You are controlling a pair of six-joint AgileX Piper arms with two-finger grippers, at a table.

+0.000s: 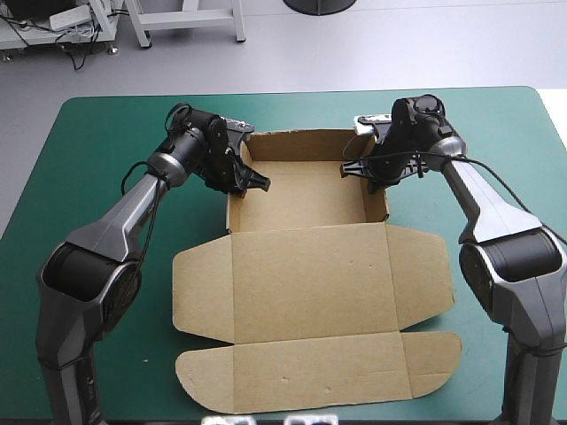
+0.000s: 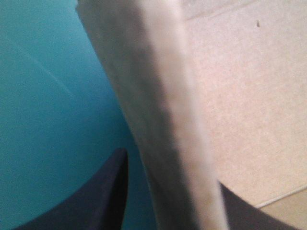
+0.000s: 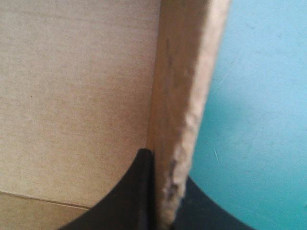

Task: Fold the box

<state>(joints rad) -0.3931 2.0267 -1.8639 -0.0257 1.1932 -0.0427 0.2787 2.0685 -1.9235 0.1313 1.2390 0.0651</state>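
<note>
Across the teal-green table cover (image 1: 89,159) the brown box (image 1: 310,292) sits mid-table as an open tray (image 1: 301,190), walls raised at the far end, lid (image 1: 310,328) flat toward the near edge. Now the left gripper (image 1: 252,181) pinches the left wall and the right gripper (image 1: 359,168) the right wall, only the right fingers nearly closed on board; both walls blur up close
</note>
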